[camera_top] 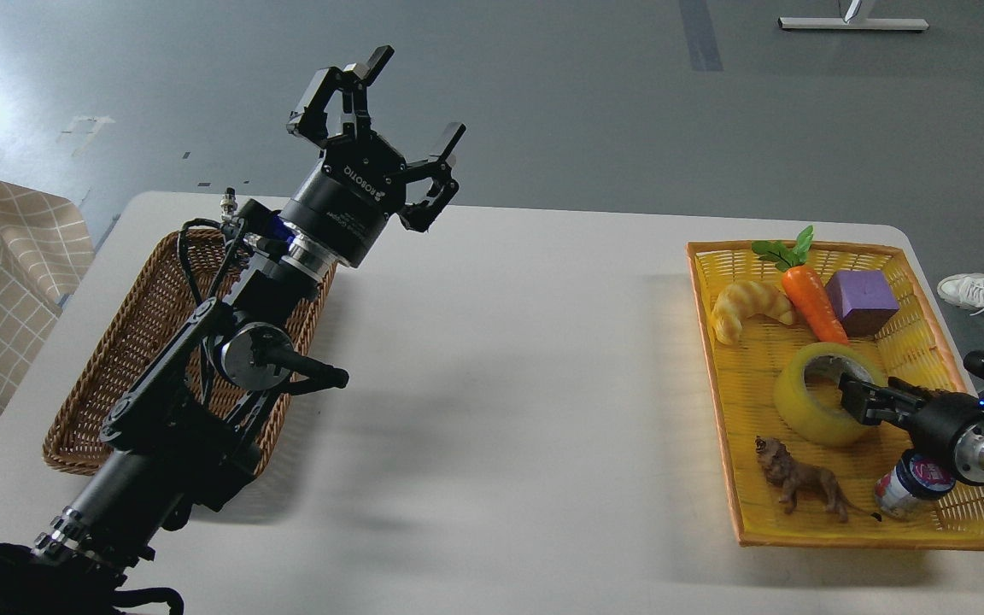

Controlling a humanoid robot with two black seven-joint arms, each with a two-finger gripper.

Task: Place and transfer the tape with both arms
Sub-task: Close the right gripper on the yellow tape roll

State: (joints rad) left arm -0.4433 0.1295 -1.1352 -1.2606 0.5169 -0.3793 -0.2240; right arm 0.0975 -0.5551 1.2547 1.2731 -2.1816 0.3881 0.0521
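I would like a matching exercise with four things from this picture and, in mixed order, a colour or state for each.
Things:
1. left hand
2. tape
3. cube
4. brown wicker basket

States:
a. purple
b. open, raised above the table
c. under the left arm
d. lying in the yellow tray, the right hand at its rim

Pairs: 1-b, 2-d, 3-a, 4-c

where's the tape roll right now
In the head view the tape sits in the yellow tray on the table's right side, between the carrot and the toy lion, with the right hand at its rim.
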